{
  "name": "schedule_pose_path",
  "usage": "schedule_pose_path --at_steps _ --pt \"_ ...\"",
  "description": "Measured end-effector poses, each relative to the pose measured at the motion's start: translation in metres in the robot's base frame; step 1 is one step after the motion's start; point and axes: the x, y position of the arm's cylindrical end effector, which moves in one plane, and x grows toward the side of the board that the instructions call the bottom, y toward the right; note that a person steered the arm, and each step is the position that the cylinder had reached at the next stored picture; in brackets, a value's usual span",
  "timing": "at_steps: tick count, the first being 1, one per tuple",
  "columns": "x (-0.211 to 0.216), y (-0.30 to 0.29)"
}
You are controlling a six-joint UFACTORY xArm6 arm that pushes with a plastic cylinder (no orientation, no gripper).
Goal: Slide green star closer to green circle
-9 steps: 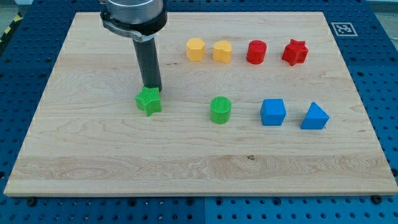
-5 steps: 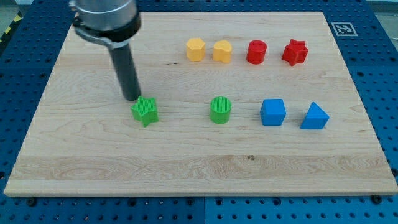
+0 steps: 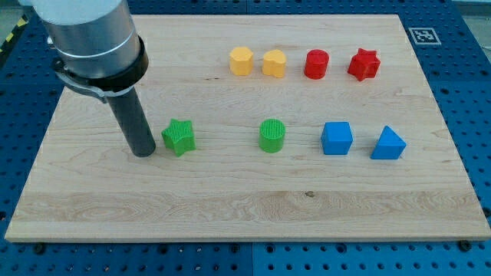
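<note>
The green star [image 3: 179, 137] lies on the wooden board [image 3: 245, 207] left of centre. The green circle [image 3: 272, 136] stands to its right, about a block's width and a half away, in the same row. My tip [image 3: 143, 152] rests on the board just left of the green star, close beside it, with a thin gap or light contact that I cannot tell apart. The dark rod rises from the tip toward the view's top left.
A yellow hexagon-like block [image 3: 241, 60], a second yellow block [image 3: 274, 64], a red cylinder [image 3: 316, 64] and a red star [image 3: 364, 64] line the top. A blue cube [image 3: 337, 139] and a blue angular block [image 3: 388, 143] sit right of the green circle.
My tip moved from above the green star round to its left side, going left and down the view. The star shifted slightly left and down early on, then stayed.
</note>
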Motion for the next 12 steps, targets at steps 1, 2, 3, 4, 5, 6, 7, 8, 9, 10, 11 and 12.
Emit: schedule_pose_path --at_steps 1,2,3,4,5,6,7,8,9,10,11,12 --pt "-0.004 -0.004" --pt "-0.004 0.003" --pt "-0.004 0.013" --pt "-0.004 0.032" --pt "-0.004 0.057" --pt "-0.004 0.060" --pt "-0.004 0.048" --pt "-0.013 0.024" --pt "-0.020 0.021" --pt "-0.022 0.022" --pt "-0.034 0.022" --pt "-0.034 0.025"
